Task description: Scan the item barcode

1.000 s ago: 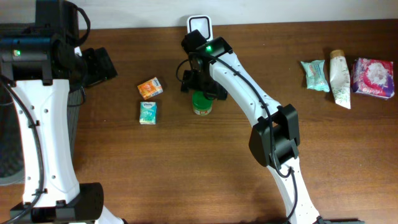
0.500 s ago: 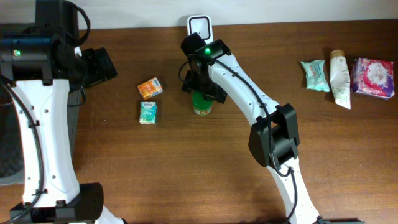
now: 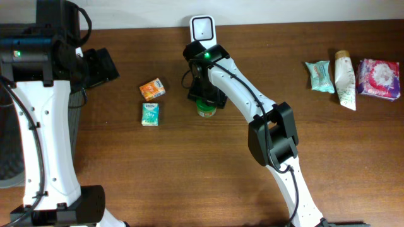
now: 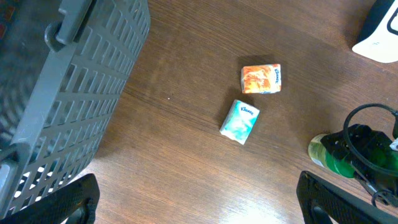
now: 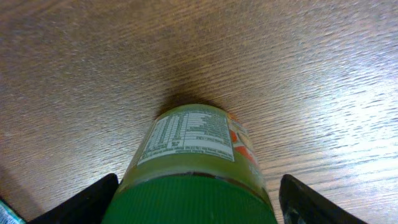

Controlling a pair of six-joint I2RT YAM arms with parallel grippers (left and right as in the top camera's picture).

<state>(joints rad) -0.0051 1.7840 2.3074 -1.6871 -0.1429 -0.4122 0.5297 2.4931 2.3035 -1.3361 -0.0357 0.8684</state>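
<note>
**Jar pickup: risk of tipping or twisting.**
The right pincer (image 5: 196,204) straddles the top of the jar (image 3: 206,108), which stands on the counter (image 3: 189,164) at upper centre, below the scanner (image 3: 201,28). Whether the fingers touch it cannot be told. An off-centre squeeze may tip or spin the jar, turning its label (image 5: 186,140) away. The left pincer (image 4: 196,196) hangs wide and empty.

A dark brown wooden table (image 3: 158,176) carries a small orange packet (image 3: 152,89), a teal tissue pack (image 3: 150,113), an upright green-lidded jar (image 3: 206,110), a white scanner stand (image 3: 202,28), and, far right, a teal pouch (image 3: 319,75), a pale tube (image 3: 344,79) and a pink packet (image 3: 379,79).
</note>
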